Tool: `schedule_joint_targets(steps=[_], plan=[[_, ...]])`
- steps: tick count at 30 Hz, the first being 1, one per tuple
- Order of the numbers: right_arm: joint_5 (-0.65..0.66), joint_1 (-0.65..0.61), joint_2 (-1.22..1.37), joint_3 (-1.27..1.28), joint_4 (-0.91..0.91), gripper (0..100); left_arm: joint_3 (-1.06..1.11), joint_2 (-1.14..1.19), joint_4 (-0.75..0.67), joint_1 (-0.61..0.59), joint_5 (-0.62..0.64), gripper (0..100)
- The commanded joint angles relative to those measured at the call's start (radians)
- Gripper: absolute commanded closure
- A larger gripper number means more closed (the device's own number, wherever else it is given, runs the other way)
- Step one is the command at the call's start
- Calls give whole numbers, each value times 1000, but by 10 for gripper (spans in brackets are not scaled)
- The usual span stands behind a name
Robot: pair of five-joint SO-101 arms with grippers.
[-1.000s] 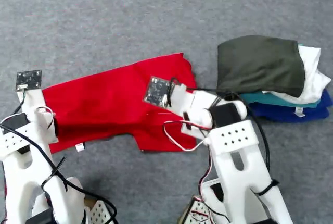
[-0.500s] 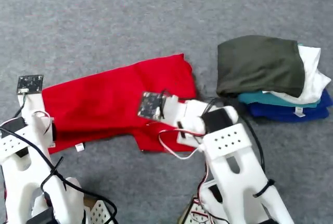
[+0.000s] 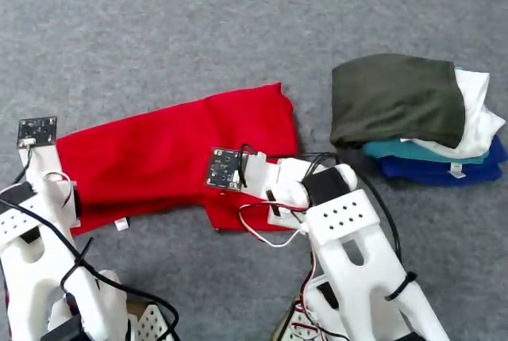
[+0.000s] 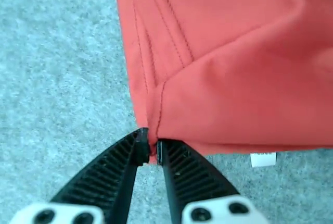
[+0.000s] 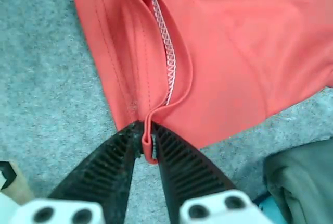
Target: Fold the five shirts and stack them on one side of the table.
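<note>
Two end effectors (image 4: 149, 151) (image 5: 147, 143) pinch one red shirt (image 3: 175, 151).

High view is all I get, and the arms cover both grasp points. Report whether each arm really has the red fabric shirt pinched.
Observer: In the left wrist view, the left arm's jaws are shut on a seamed corner of the red fabric shirt.
Operator: Now the right.
Observer: The right arm's jaws are shut on a thin raised fold at the shirt's edge.
Operator: Say which part of the shirt that is.
Observer: The fold runs up to a white zigzag-stitched seam, probably the neck opening.
</note>
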Motion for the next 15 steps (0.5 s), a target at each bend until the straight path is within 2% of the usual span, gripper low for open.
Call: schedule_joint_targets(steps=[1,6,8,10,15], plan=[[8,-15,-19,-2,31,997,9,-13,-9,-9,-8,982],[9,-15,-19,-1,32,990,41,-21,-9,-8,-43,972],[2,-13,-19,-2,34,931,38,-21,-3,-9,-74,925],[0,-15,-19,-2,35,878,18,-21,20,-9,-77,879],[5,-33,-21,-10,89,871,-78,-21,140,-12,-77,871]])
